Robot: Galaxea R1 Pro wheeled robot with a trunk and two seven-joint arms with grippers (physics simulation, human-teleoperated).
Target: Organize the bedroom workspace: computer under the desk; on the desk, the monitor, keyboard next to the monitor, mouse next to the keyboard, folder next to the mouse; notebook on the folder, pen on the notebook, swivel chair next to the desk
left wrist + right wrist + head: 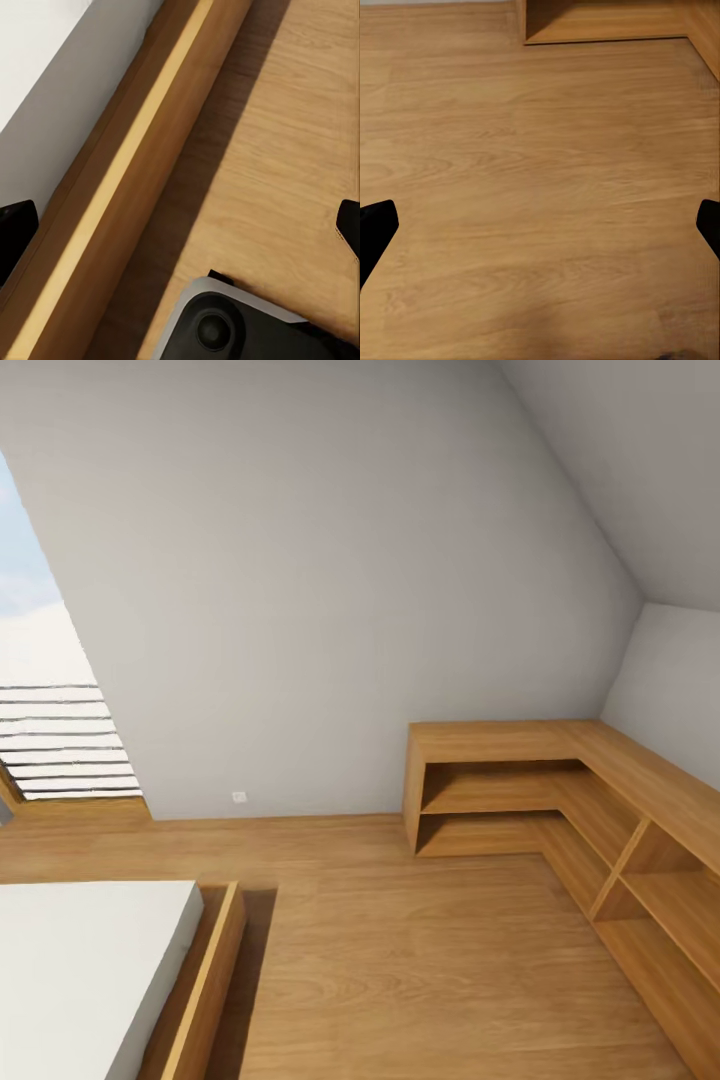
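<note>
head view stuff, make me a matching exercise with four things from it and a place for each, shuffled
Things:
1. bed
2. corner shelf unit
3. window railing
4. wall socket

Places:
A. low on the grey wall, just above the wooden floor
B. along the right side, wrapping the far right corner
C. lower left, white top in a wooden frame
D. left edge, above the bed, with sky over it

Pairs: 1-C, 2-B, 3-D, 4-A
</note>
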